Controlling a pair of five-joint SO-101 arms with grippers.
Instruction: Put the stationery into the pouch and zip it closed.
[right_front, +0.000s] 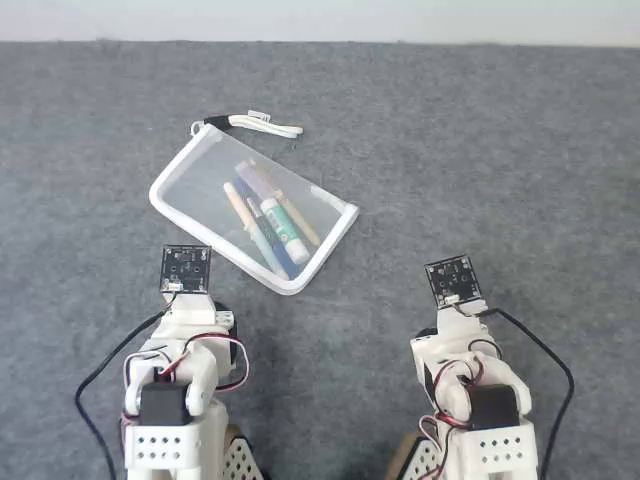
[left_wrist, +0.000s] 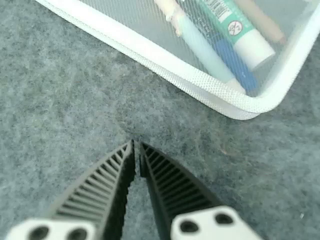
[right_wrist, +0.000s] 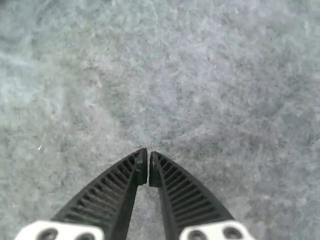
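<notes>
Pouch of soft translucent white mesh (right_front: 195, 188), upper left, looks light, floppy; grasp its white zip cord (right_front: 265, 124). Left gripper (left_wrist: 136, 150), right gripper (right_wrist: 148, 155): closed, empty.

high: fixed overhead, facing down on table (right_front: 480, 150) | left wrist: close to table, shares pouch (left_wrist: 235, 102) corner with high | right wrist: close, facing table

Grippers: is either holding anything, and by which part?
Nothing is held: the left gripper and right gripper are shut and empty; the pouch lies untouched.
</notes>
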